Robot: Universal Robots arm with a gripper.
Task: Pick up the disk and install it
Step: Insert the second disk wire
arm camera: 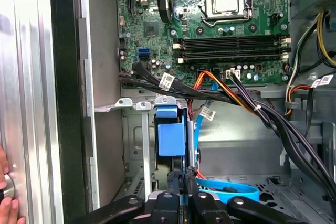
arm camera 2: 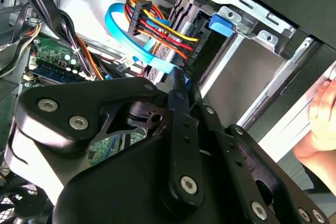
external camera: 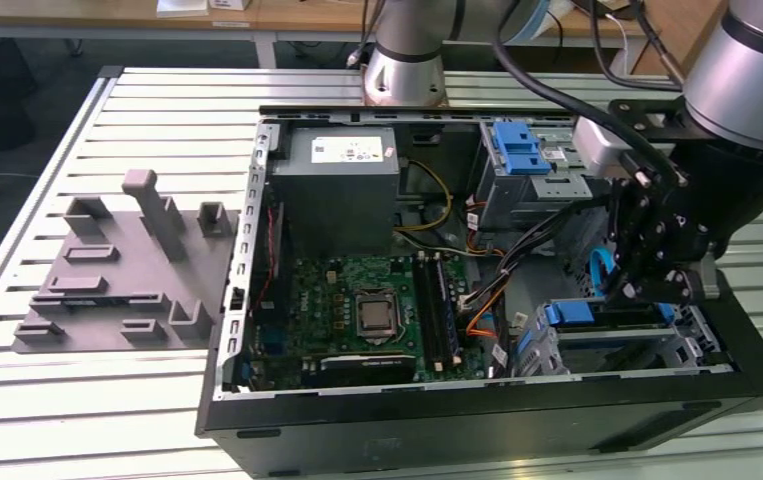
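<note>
The disk (external camera: 605, 314) sits on edge in the lower metal drive cage (external camera: 701, 345) at the front corner of the open computer case, on the exterior view's right. Its blue end tab (arm camera: 171, 139) faces out of the cage in the first wrist view. In the second wrist view the disk (arm camera 2: 202, 45) is a dark slab under a blue tab, with a cable plug next to it. My gripper (external camera: 637, 292) hangs just above the disk. Its two thin fingers are pressed together, tips (arm camera: 181, 179) against the disk's end (arm camera 2: 181, 77), with nothing between them.
The grey power-supply box (external camera: 341, 185) and an upper cage with a blue latch (external camera: 521, 150) stand at the back of the case. Cable bundles (arm camera: 247, 103) and a blue ribbon cable (arm camera 2: 136, 43) crowd the cage. A person's hand (arm camera 2: 321, 124) rests on the table edge. A grey fixture (external camera: 121, 265) lies on the table.
</note>
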